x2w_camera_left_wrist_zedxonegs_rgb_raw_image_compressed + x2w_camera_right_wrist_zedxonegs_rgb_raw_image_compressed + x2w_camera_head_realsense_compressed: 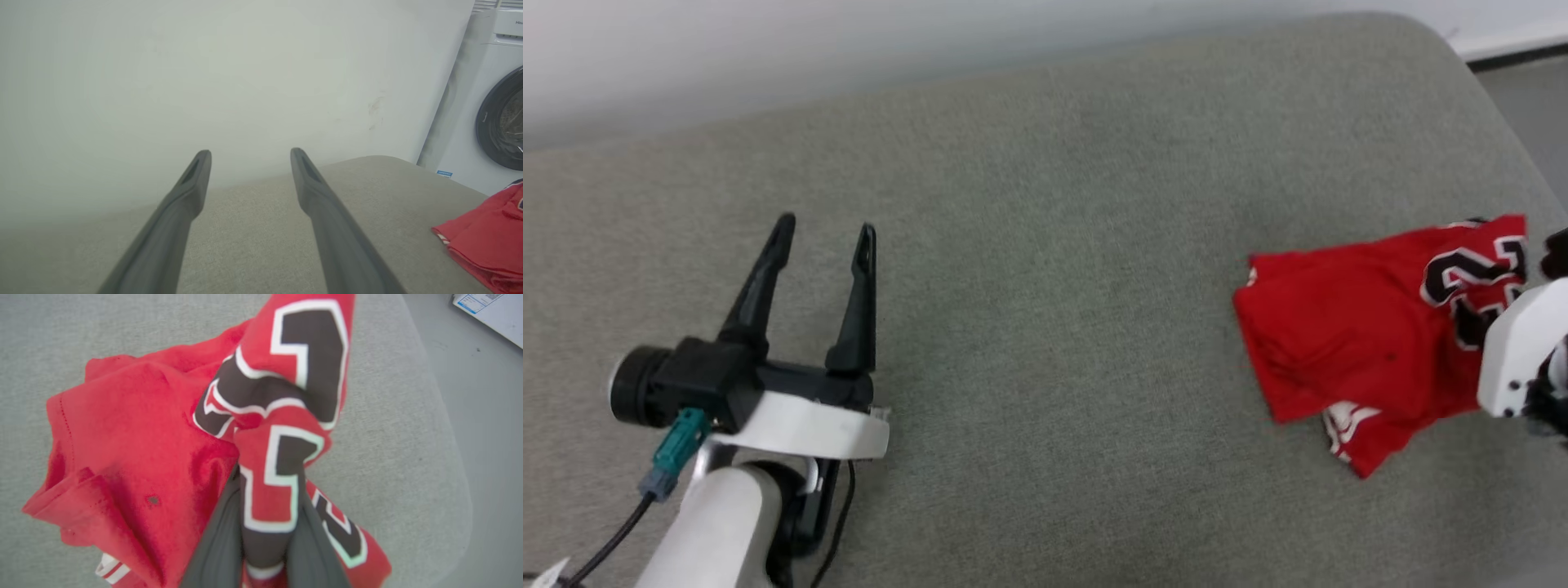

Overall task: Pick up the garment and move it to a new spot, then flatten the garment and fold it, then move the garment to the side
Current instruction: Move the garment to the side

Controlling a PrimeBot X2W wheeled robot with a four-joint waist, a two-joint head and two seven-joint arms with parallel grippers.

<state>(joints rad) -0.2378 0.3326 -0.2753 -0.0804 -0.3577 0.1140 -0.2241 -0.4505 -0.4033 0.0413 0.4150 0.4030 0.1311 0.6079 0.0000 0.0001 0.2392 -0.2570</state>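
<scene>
The garment, a red jersey with a black, white-outlined number print, lies bunched at the right end of the grey cushioned surface. A striped white sleeve edge pokes out at its near side. In the right wrist view my right gripper is shut on a raised fold of the garment that carries the print. That arm's white wrist housing covers the jersey's right edge. My left gripper hovers open and empty over the left of the surface, far from the jersey. The garment sits low right of the left gripper.
The cushion's rounded right edge lies close beside the jersey, with grey floor beyond it. A white wall runs along the back. A white washing machine stands past the far right corner. A printed label is stuck on the washing machine.
</scene>
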